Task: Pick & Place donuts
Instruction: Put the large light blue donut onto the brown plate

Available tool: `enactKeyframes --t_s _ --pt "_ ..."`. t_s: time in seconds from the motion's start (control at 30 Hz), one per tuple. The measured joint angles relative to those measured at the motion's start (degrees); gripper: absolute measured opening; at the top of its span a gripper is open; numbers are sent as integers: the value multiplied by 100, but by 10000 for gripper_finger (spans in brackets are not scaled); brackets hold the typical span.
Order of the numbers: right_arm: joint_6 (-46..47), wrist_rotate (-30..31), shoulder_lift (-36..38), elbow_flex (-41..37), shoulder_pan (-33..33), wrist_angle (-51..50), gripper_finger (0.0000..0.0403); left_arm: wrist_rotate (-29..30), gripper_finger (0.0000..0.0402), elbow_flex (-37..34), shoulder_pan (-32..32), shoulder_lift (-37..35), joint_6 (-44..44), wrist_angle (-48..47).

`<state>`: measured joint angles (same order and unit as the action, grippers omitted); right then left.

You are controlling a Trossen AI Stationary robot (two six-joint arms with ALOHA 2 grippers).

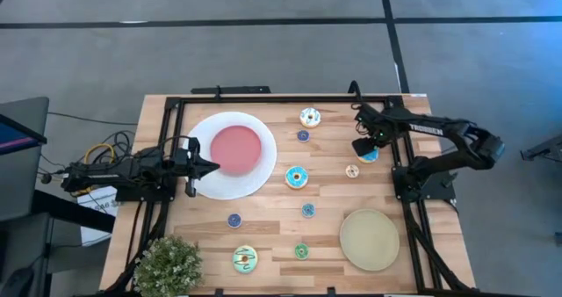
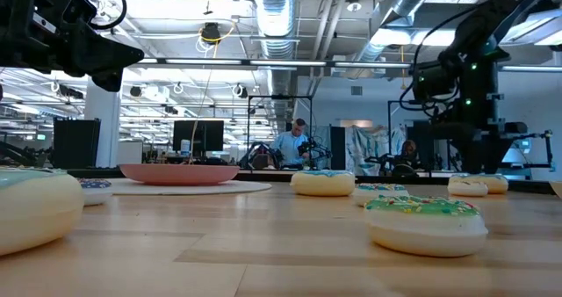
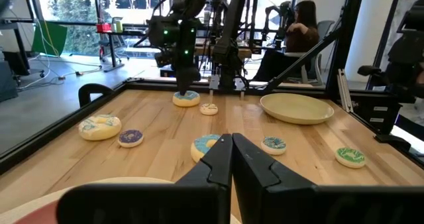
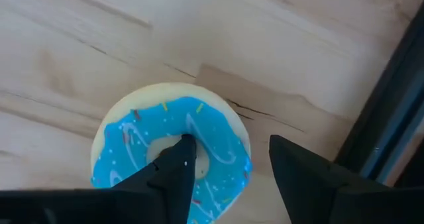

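A blue-iced donut [image 4: 172, 151] lies flat on the wooden table near its right edge, and also shows in the high view as the blue donut [image 1: 370, 155]. My right gripper [image 4: 228, 144] points down over it and is open, with one finger [image 4: 180, 159] at the donut's hole and the other [image 4: 298, 164] outside the ring. Other donuts lie scattered: a white-iced one [image 1: 309, 117], a blue one [image 1: 296, 177], a pale green one [image 1: 245, 259] and several small ones. My left gripper [image 1: 211, 166] is shut, level over the white plate's left side. My right gripper comes at the blue donut from above, pointing down, one finger over the hole [image 4: 173, 148] and one beside the outer rim [image 4: 246, 144]. I cannot tell whether either finger touches it. The donut lies flat on the table.
A big white plate with a pink centre [image 1: 255, 184] sits at the left middle, and a round tan plate [image 1: 370, 238] at the near right. A potted plant [image 1: 167, 264] stands at the near left corner. A black frame rail [image 4: 391, 118] runs close beside the blue donut.
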<state>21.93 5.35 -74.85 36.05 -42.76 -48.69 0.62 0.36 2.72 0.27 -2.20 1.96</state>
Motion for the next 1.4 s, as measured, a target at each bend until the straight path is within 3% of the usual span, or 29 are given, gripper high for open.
enactKeyframes --t_s 0.33,0.77,1.03,1.4 --pt "-202 -66 -210 4 26 314 183 0 0 0 0 0 0 0" --pt "-310 -92 20 3 37 93 248 0 0 0 0 0 0 0" --pt "-545 -562 20 1 42 83 250 0 0 0 0 0 2 1" --pt "-503 -390 20 1 53 120 250 0 0 1 0 0 2 0"
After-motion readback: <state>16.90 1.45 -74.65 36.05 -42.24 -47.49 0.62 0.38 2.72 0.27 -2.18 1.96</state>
